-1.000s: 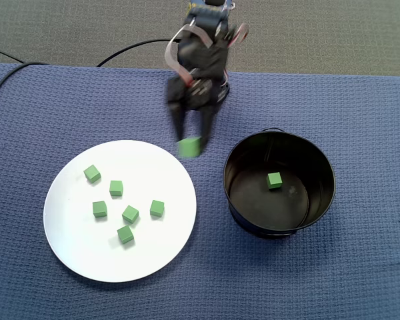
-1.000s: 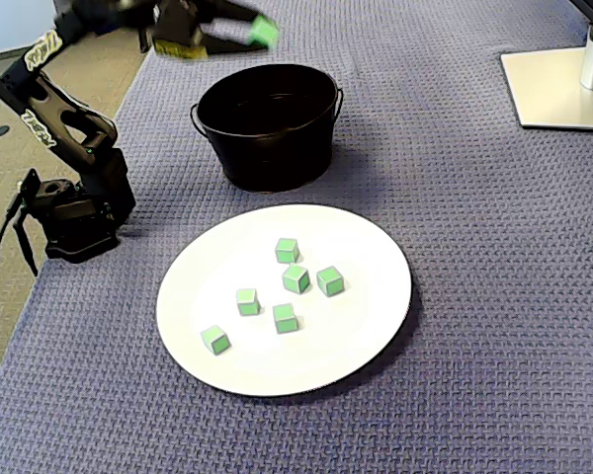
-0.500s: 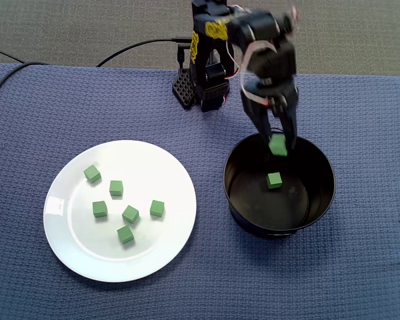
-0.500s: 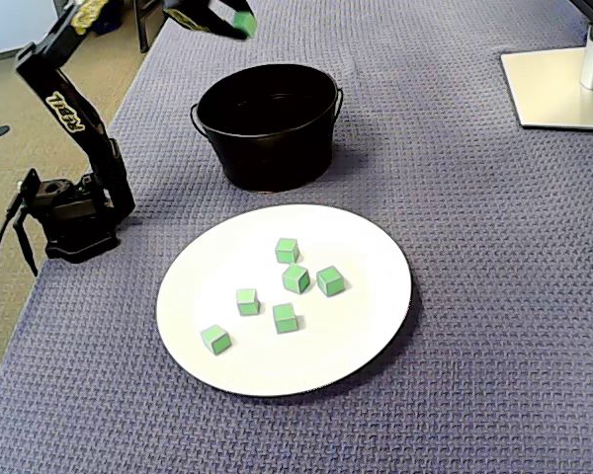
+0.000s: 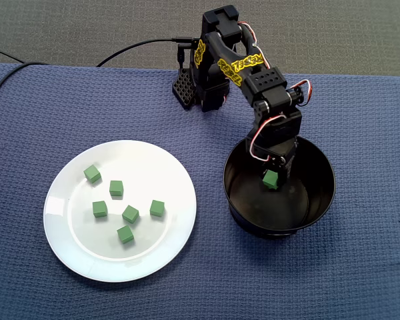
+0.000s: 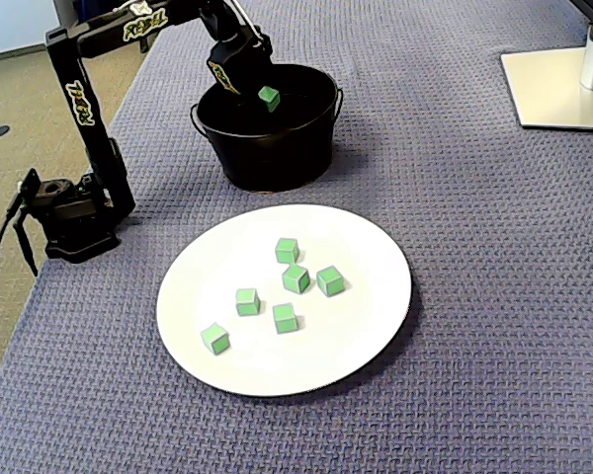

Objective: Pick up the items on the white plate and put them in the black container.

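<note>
- My pincer (image 5: 275,172) clenches a small green cube (image 5: 271,179) down inside the round black bucket (image 5: 280,231).
- Six matching cubes (image 5: 130,214) sit on the glossy round white plate (image 5: 167,167), over blue waffle-weave cloth (image 5: 360,267).

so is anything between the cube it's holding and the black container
Nothing visible does. The gripper holds the green cube down inside the open mouth of the black container, with no lid or other thing across it. The floor directly under the cube is hidden in both fixed views.
</note>
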Motion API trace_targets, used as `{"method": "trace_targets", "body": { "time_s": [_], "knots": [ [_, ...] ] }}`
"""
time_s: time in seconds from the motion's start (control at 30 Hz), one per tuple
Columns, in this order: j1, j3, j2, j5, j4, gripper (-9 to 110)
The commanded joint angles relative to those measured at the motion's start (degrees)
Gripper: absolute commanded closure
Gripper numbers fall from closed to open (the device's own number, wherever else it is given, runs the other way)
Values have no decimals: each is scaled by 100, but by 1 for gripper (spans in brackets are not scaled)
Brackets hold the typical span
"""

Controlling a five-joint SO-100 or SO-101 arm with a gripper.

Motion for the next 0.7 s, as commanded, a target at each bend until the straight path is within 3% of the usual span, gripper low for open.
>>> {"method": "trace_targets", "body": {
  "time_s": [0.0,0.13,0.33,0.5,0.67],
  "knots": [
    [158,-97,211,-44,185,71],
    [325,-571,562,-299,765,63],
    [905,-2654,1125,-1327,2232,65],
    [2232,-4219,1371,-1644,2663,67],
    [3753,-4078,1283,-879,2241,67]
  ]
}}
